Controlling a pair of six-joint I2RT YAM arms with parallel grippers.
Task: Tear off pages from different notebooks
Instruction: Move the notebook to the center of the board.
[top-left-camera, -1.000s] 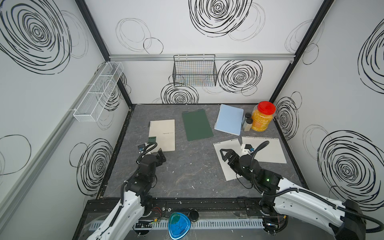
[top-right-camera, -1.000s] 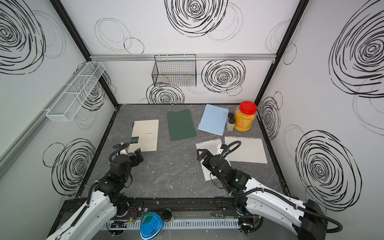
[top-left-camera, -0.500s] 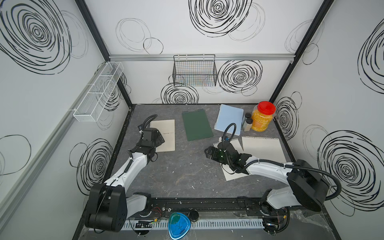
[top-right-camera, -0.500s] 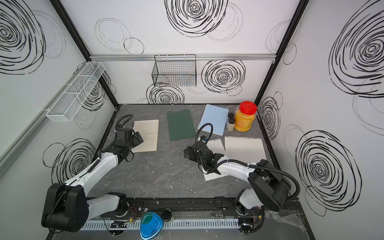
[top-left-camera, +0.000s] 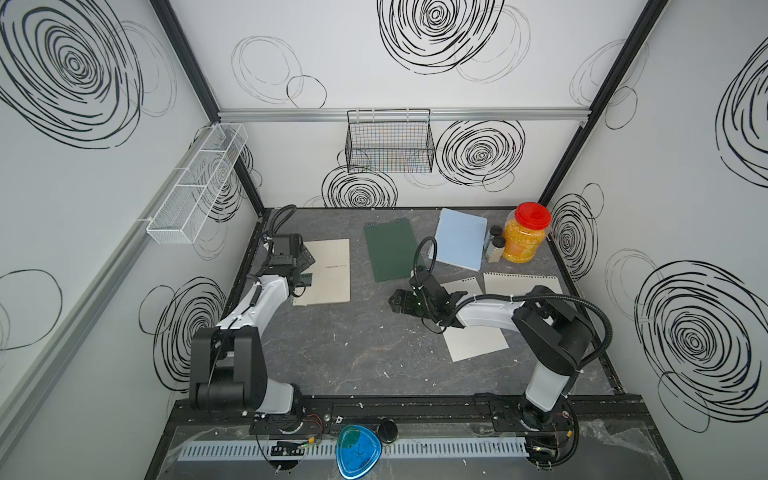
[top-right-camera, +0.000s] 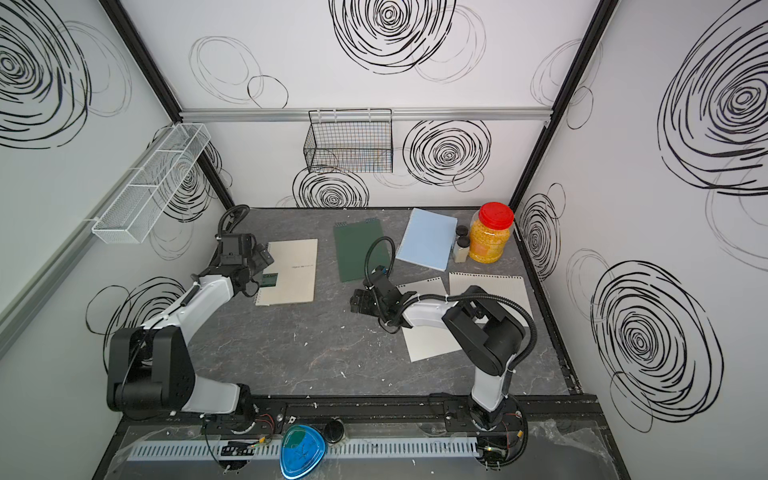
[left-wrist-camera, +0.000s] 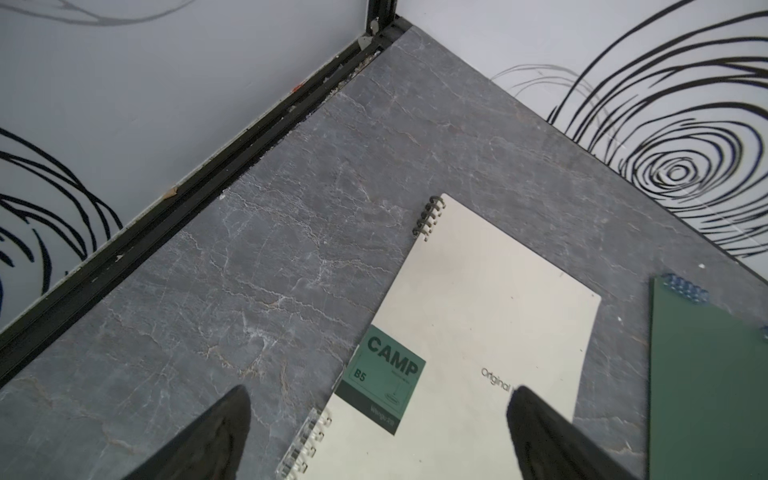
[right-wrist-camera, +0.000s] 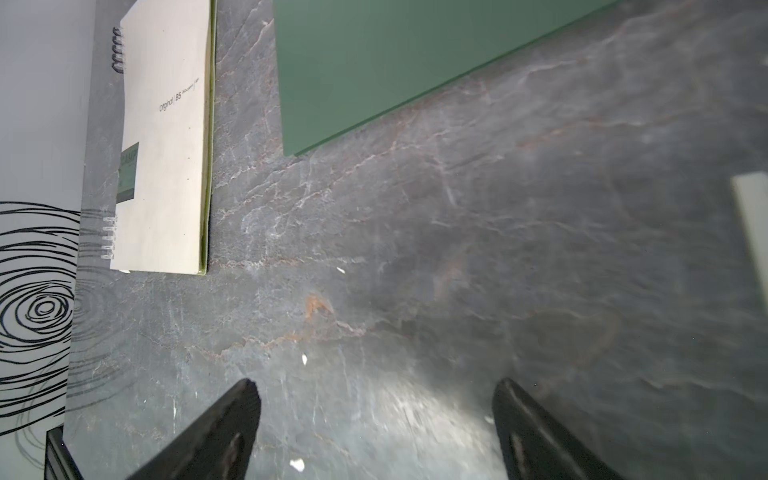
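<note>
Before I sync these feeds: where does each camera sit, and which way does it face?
Top view: overhead at the front, looking down on the table; left arm, right arm.
Top view: beside it, same aim; blue notebook at back.
Left wrist: on left arm, facing the far left corner over the cream notebook; open left gripper shows.
Right wrist: on right arm, facing the left wall across the table; open right gripper shows.
Shared: wrist views both show cream notebook, green notebook.

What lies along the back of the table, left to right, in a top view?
cream notebook → dark green notebook → light blue notebook → two small bottles → red-lidded jar
</note>
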